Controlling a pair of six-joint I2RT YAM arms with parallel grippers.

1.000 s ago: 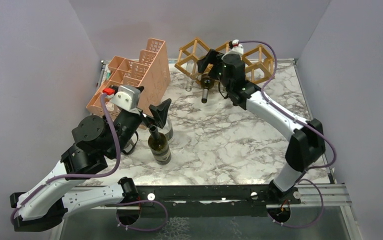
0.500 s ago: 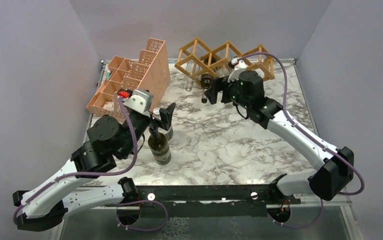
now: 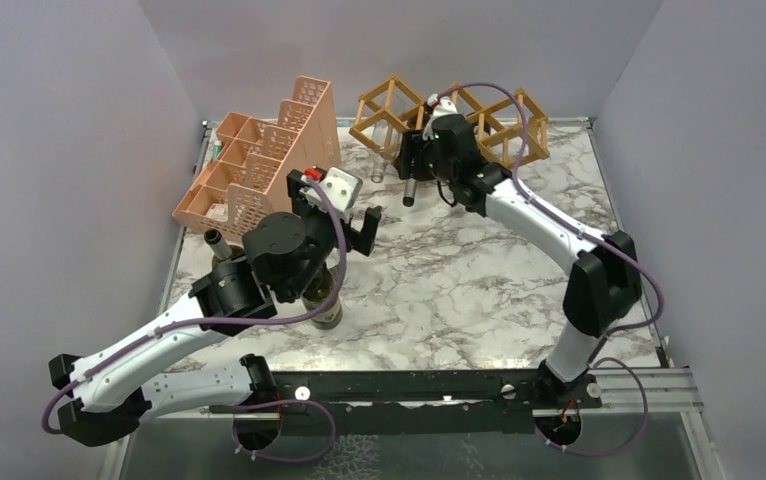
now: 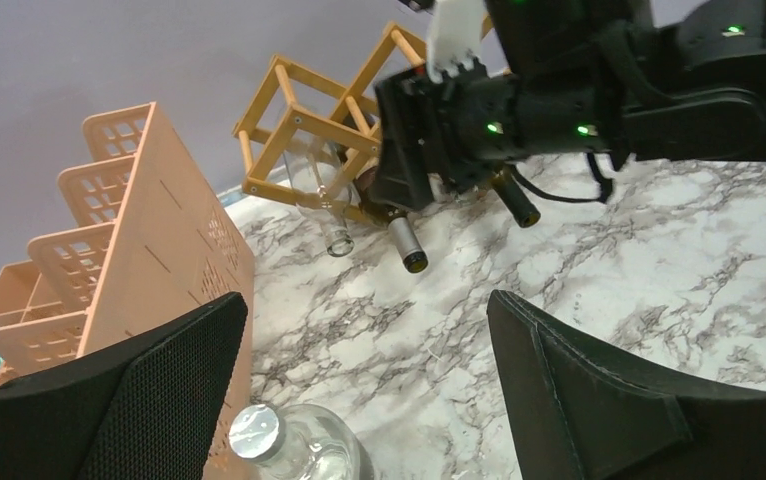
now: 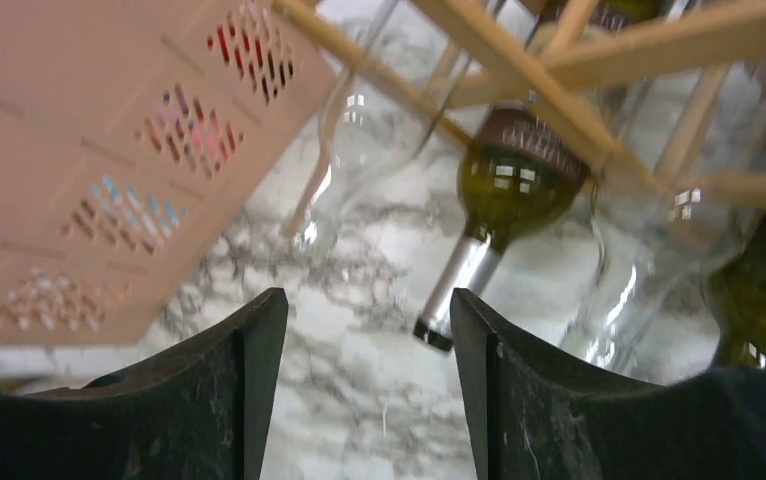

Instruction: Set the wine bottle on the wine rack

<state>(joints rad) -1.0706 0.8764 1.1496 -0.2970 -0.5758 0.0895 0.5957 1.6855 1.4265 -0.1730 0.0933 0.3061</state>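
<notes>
Showing pink perforated stepped organizer (image 3: 299, 150) at back left, standing on veined marble tabletop (image 3: 439, 290), backing onto lilac walls (image 3: 59, 120)

Wine rack (image 3: 384, 112) partly behind right arm (image 3: 529, 215)

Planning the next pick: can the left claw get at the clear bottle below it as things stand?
Probably yes. The left claw is open right above the clear bottle, its cap showing near one finger, with nothing between. The organizer stands close beside.
</notes>
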